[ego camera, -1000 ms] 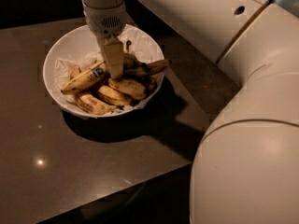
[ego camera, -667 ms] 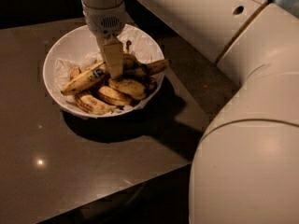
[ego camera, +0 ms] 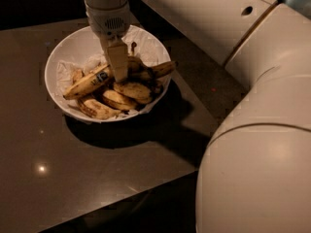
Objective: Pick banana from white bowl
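Note:
The white bowl (ego camera: 63,57) stands on a dark table, lined with crumpled white paper and holding several bananas. The banana (ego camera: 87,83) with the small blue sticker lies at the left of the pile, slanting up to the right. My gripper (ego camera: 120,75) reaches straight down into the bowl from above and sits at that banana's upper right end, among the pile. Shorter, browner bananas (ego camera: 131,89) lie beside and in front of it. The banana's right tip is hidden behind the gripper.
The dark glossy table (ego camera: 73,169) has its front edge running diagonally at lower right. My large white arm (ego camera: 252,130) fills the right side of the view and hangs over the table's right corner.

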